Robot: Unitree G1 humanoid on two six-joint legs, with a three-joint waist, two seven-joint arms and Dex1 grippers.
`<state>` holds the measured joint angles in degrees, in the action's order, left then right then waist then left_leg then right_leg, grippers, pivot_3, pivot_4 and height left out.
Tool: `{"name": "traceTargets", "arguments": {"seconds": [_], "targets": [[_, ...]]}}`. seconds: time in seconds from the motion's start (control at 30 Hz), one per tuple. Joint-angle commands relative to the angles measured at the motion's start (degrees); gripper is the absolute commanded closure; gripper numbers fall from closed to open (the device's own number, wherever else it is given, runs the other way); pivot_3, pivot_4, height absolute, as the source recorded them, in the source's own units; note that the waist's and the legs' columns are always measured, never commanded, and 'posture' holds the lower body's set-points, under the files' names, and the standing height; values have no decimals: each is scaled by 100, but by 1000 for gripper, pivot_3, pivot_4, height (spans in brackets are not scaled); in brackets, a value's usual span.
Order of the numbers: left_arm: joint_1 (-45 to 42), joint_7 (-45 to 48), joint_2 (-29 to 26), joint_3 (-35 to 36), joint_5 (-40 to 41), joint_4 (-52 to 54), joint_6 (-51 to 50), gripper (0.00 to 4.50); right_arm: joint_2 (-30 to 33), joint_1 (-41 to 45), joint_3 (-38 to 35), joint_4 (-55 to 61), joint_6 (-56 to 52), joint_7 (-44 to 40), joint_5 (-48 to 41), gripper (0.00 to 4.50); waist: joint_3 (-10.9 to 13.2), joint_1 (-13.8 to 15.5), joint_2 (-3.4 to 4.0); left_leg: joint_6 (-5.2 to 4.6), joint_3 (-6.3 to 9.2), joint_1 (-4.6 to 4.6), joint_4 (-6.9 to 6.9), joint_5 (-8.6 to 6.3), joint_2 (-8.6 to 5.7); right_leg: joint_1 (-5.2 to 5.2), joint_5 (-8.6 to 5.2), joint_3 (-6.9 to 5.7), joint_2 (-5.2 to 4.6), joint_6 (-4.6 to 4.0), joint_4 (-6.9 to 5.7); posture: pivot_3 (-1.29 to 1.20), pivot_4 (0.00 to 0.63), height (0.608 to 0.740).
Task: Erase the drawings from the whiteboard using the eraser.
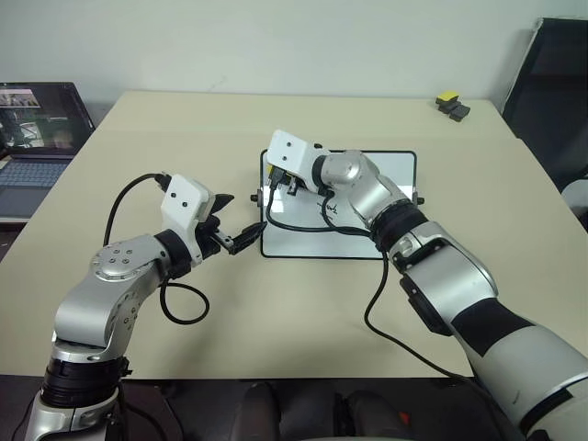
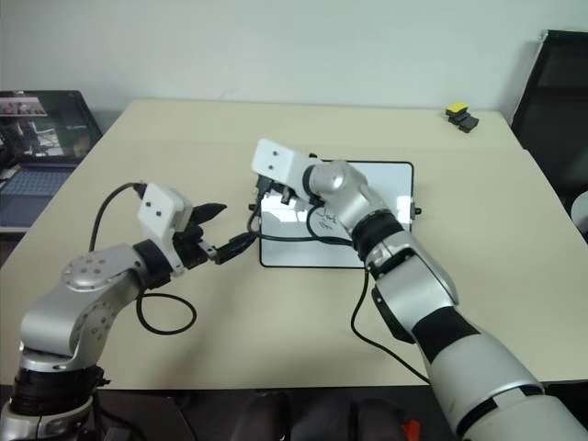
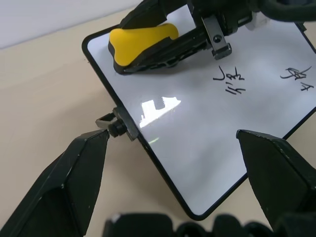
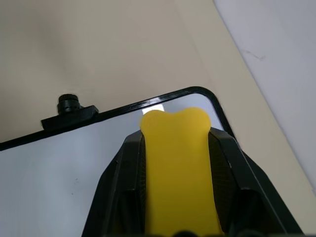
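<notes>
Left wrist view: the right gripper (image 3: 148, 44) has its two black fingers clamped on the small bright yellow eraser with a dark underside (image 3: 140, 42); the eraser rests at a rounded corner of the board
Whiteboard: the small rectangular glossy white whiteboard with a thin black frame (image 1: 395, 175) lies flat on the beige table (image 1: 184, 129), near its middle; a small black knob (image 3: 117, 128) sticks out of the short side nearest the left arm
Drawings: black marker scribbles (image 3: 232, 81) and (image 3: 297, 79) sit on the board, apart from the eraser
Left gripper: the left gripper (image 1: 241, 230) has its fingers spread wide, holding nothing; it is just beside the board's knobbed short edge
Elsewhere: an open laptop with a lit screen (image 1: 37, 138) stands off the table's left side; a pair of small dark blocks, one yellow-topped (image 1: 452, 105), lies at the far right corner
</notes>
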<state>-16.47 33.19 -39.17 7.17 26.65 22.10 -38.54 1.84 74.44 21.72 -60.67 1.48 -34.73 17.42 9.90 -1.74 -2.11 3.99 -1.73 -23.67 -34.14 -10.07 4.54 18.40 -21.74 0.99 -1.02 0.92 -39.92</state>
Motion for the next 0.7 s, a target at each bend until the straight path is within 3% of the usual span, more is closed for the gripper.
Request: {"name": "traceTargets", "arguments": {"seconds": [0.03, 0.13, 0.33, 0.53, 0.6, 0.7], "targets": [[0, 8, -3, 157, 27, 155, 61, 0, 109, -670, 497, -192, -253, -473, 438, 3147, -1, -2, 0, 0, -1, 21, 6, 0, 0, -18, 0, 1, 0, 0, 5, 0, 150, 740], [5, 10, 4, 140, 17, 147, 71, 0, 189, -817, 568, 96, -308, -588, 445, 3147, 0, 0, 1, 0, -2, 90, 12, -1, -2, -56, -2, 2, -4, -1, 9, 0, 150, 740], [-11, 23, 13, 126, 4, 97, 95, 0, 309, -686, 35, 1272, -720, -800, -77, 3147, 5, 13, 2, -13, 2, 83, 12, 10, -2, -49, 2, 0, -5, -3, 7, 0, 150, 740], [-25, 12, 37, 140, 13, 72, 104, 0, 447, -589, -478, 2503, -1448, -975, -575, 3148, 8, 22, -2, 2, -4, -63, 10, 16, 0, 57, 6, 1, -2, 0, 4, 0, 150, 740], [-18, 14, 41, 142, 17, 74, 105, 0, 468, -544, -582, 2503, -1489, -832, -601, 3148, 8, 18, -2, 26, -6, -116, 12, 29, 3, 112, 6, -1, 3, 0, 8, 0, 150, 740], [-19, 24, 40, 139, 14, 72, 109, 0, 466, -517, -620, 2177, -1317, -536, -551, 3148, 8, -9, -2, 34, -26, -123, 28, 25, 1, 121, 6, 7, 10, 0, 41, 0, 150, 740]]}}
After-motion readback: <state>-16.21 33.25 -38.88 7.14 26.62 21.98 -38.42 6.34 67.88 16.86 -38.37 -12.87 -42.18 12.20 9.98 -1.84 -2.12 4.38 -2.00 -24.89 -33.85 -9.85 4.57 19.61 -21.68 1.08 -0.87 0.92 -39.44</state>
